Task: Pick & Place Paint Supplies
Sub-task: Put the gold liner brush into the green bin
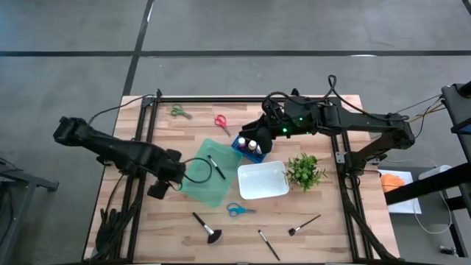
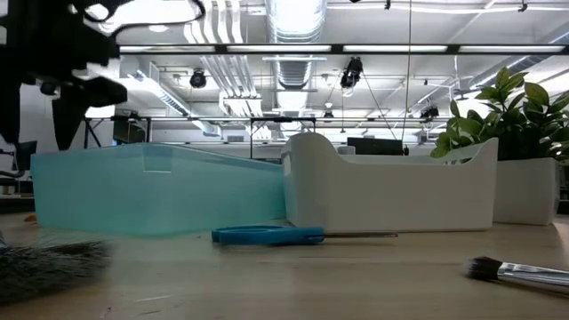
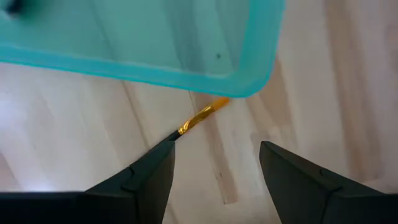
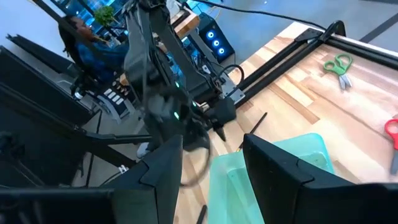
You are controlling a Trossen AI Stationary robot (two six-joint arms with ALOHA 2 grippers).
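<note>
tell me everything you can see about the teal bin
The teal bin is a shallow rectangular tray of translucent plastic with rounded corners. It sits upright, angled on the wooden table, beside the white bin. One dark marker pen lies inside. The left gripper hovers at its edge.

The right gripper (image 4: 208,165) hangs above the table with its two dark fingers (image 4: 158,177) parted and nothing between them; below them lies the teal tray (image 4: 273,180), a slim dark marker pen (image 4: 201,213) resting inside it; beyond the tray's far corner a dark brush (image 4: 256,122) lies on the wooden table (image 4: 292,81); the left arm (image 4: 155,74) reaches in there; green scissors (image 4: 339,64) and red scissors (image 4: 392,132) lie on the boards; a person (image 4: 93,43) sits in the room behind.
</note>
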